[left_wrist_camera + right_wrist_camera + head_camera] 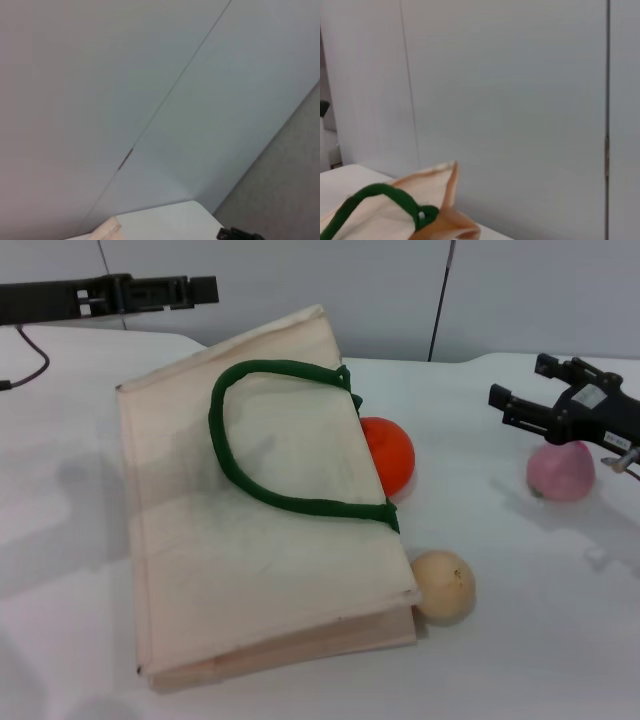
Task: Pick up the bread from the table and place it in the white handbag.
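The bread is not in view in any frame. The white handbag [250, 510] lies flat on the white table [520, 640], its dark green strap handle [235, 455] on top and its mouth toward the right. The handbag's top edge and handle also show in the right wrist view [385, 200]. My right gripper [517, 380] is open and empty, hovering above the table at the right, apart from the bag. My left gripper [195, 290] is held high at the far left, behind the bag.
A smooth orange fruit [388, 453] sits against the bag's right edge. A round beige ball [443, 585] lies by the bag's front right corner. A pink round item [561, 470] lies under my right gripper. A dark cable [30, 365] runs at far left.
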`<state>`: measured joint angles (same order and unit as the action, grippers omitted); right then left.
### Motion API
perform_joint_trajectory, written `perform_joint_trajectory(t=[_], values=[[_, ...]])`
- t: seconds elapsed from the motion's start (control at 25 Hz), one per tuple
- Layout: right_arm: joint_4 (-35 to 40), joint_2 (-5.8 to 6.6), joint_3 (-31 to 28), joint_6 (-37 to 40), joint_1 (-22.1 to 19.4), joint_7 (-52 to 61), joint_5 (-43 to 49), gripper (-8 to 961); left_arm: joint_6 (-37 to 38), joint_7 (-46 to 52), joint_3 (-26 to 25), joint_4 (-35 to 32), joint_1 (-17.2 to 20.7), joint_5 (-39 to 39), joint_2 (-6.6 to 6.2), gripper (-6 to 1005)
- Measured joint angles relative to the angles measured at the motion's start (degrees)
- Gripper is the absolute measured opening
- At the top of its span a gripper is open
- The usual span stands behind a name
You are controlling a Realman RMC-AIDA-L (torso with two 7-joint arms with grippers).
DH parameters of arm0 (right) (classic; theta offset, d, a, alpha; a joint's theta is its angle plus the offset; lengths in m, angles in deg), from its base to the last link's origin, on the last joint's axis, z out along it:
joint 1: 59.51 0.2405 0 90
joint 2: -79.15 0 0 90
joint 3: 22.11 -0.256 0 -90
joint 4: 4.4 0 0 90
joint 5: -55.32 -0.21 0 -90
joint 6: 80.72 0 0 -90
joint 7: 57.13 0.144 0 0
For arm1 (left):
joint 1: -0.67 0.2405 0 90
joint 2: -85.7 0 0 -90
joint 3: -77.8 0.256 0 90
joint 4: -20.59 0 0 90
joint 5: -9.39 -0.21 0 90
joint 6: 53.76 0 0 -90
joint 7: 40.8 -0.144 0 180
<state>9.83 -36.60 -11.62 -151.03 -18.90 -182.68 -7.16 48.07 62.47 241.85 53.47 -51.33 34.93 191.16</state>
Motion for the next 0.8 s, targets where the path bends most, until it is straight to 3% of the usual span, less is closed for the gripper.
perform_joint_trajectory(t=[0.16, 0.32, 0.48, 0.56, 0.8], values=[[-0.14, -0.06, -2.57, 0.24, -0.29, -1.12, 0.0, 888, -3.1, -6.94, -0.06, 0.41, 0.25, 2.66, 1.42, 718], [-1.24, -0.39, -8.19, 0.48, -1.28, -6.01, -0.02, 889, -6.83, -16.65, -0.08, 0.3, 2.75, 8.93, 4.25, 799], [-4.74, -0.42, -17.55, 0.62, -2.87, -14.75, -0.02, 889, -9.05, -33.42, -0.21, -0.01, 5.96, 20.23, 8.97, 857], [-6.31, -0.49, -21.23, 0.77, -3.28, -19.06, -0.03, 889, -9.98, -40.7, -0.38, -0.71, 7.72, 25.74, 10.65, 852], [-8.95, -0.6, -28.86, 2.21, -4.05, -26.1, -0.02, 890, -12.4, -56.67, -0.66, -14.09, 13.42, 39.49, 10.91, 848]])
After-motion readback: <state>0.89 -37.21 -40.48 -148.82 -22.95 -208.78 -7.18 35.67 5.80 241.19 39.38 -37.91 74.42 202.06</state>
